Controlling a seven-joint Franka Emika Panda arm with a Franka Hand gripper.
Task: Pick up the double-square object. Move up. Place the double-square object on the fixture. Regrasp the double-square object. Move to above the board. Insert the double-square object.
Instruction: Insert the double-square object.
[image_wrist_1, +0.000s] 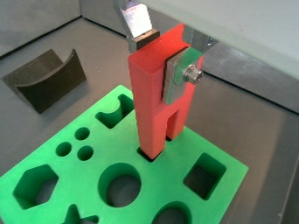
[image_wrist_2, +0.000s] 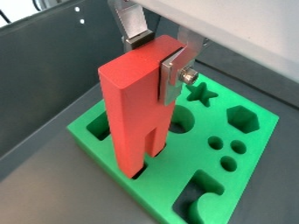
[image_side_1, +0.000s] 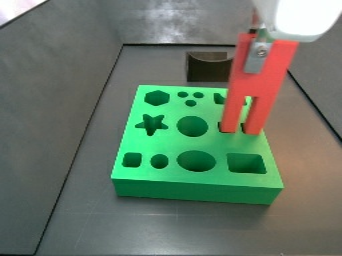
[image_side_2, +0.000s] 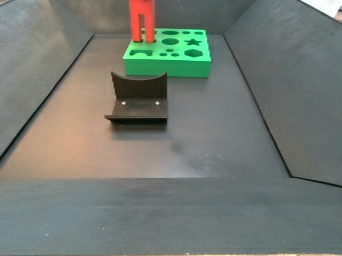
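Note:
My gripper (image_wrist_1: 162, 54) is shut on the top end of the double-square object (image_wrist_1: 156, 101), a red oblong block held upright with its two prongs pointing down. The prong tips reach the top face of the green board (image_wrist_1: 65, 162), at a cut-out near the board's edge. Both wrist views show this; in one of them the gripper (image_wrist_2: 155, 54), the red block (image_wrist_2: 135, 105) and the board (image_wrist_2: 251, 144) appear. A side view shows the gripper (image_side_1: 261, 42), the block (image_side_1: 247, 90) and the board (image_side_1: 167, 150). The fixture (image_wrist_1: 47, 79) stands empty beside the board, also in both side views (image_side_1: 207, 66) (image_side_2: 138, 98).
Dark sloping walls (image_side_2: 54, 100) enclose the dark floor (image_side_2: 201, 150) on all sides. The board (image_side_2: 174, 55) sits at the far end of the enclosure, with the fixture in front of it.

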